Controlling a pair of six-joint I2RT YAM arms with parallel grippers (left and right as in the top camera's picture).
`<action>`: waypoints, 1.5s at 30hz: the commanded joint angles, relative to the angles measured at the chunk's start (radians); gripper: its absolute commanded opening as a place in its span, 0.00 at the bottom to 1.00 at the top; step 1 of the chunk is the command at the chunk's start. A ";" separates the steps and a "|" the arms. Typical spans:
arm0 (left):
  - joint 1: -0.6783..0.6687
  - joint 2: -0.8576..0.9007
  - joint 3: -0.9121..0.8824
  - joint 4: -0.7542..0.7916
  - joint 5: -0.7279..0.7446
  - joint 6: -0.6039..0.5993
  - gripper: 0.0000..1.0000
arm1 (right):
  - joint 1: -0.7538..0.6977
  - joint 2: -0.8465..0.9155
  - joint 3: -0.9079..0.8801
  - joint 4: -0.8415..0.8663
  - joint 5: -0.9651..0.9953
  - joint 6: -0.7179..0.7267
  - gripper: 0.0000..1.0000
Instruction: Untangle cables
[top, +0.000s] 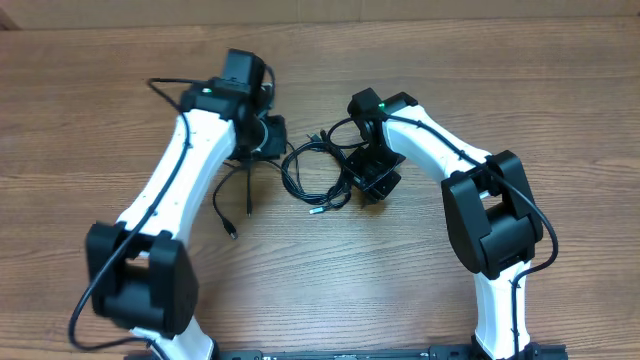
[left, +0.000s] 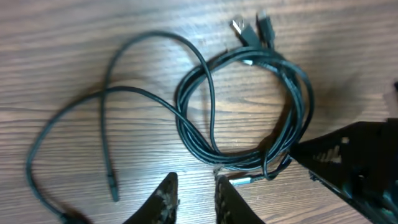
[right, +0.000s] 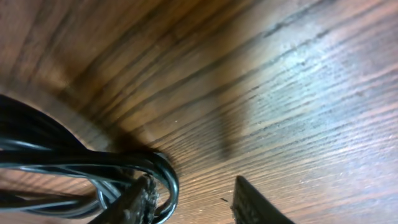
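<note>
On the wood table (top: 500, 80), coiled cables (left: 303, 99), left claw (left: 194, 182) narrowly open, right claw (right: 193, 185) open against them.

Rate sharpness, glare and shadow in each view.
Overhead: evenly lit and sharp except for the motion-blurred left arm, no harsh glare on the table. Left wrist: the cables crisp, with a faint sheen top right. Right wrist: the cables close and blurred, a dark shadow beside them, strong glare at right.

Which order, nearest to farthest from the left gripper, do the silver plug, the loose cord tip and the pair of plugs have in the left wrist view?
Measured from the left gripper:
1. The silver plug, just right of the fingertips, at the lower edge of the coil.
2. The loose cord tip, off to the left.
3. The pair of plugs, at the coil's far top side.
</note>
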 joint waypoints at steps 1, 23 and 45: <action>-0.026 0.105 -0.011 0.010 0.012 -0.035 0.20 | 0.002 0.002 -0.010 0.000 0.000 0.002 0.37; -0.046 0.267 -0.015 0.070 0.076 -0.034 0.20 | 0.064 0.002 -0.010 0.046 0.001 0.105 0.27; -0.046 0.267 -0.018 -0.006 0.114 0.057 0.42 | 0.092 0.002 -0.010 0.068 0.101 0.170 0.04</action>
